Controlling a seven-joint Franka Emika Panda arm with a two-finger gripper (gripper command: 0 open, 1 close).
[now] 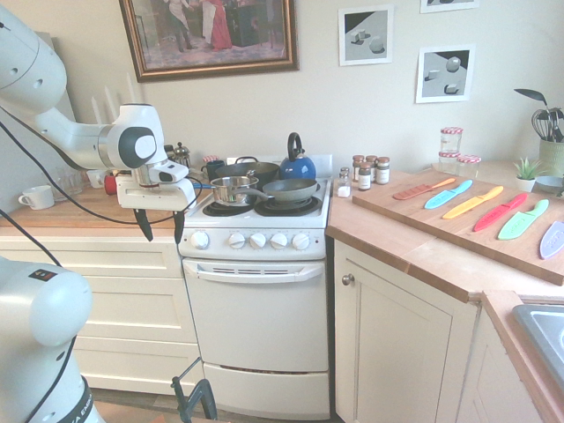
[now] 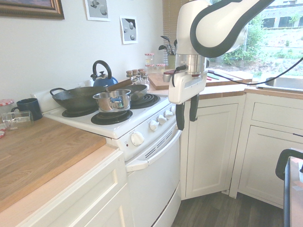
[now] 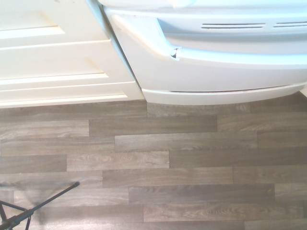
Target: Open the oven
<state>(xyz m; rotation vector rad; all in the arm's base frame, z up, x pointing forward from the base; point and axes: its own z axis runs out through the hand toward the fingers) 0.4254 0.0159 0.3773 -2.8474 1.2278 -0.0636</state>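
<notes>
1. Currently at the approach step: gripper (image 1: 160, 226) poised in open air in front of the oven (image 1: 256, 326), off the control panel's left end in the first exterior view, level with the knobs (image 1: 257, 240). No contact with anything.
2. Jaws parted, both dark fingers (image 2: 180, 117) pointing straight down, nothing held between them.
3. Oven freestanding, white, set between cream cabinets (image 1: 115, 308) on either side; door fully shut, flush with the body. Long horizontal handle (image 1: 254, 270) across the top of the door, just under the knob row and a vented strip.
4. Wrist view directed downward: handle's end (image 3: 206, 60) and door front at the upper part of the picture, grey wood-effect floor (image 3: 153, 163) filling the rest. Confirms gripper above and outboard of the handle, not yet over it.
5. Hob loaded: steel saucepan (image 1: 233, 189), dark frying pan (image 1: 289, 189), black wok (image 2: 78, 98), blue kettle (image 1: 297, 164). None in the way of the door.
6. Next move, as judged: descend and shift in toward the door until the fingers straddle the handle bar, close on it, then pull outward and down along the door's arc, presumably hinged at the bottom.
7. Points of risk: fingers close beside the leftmost knob (image 1: 200, 239) on descent; grip near the handle's end likely to twist rather than pull evenly; a more central hold advisable.
</notes>
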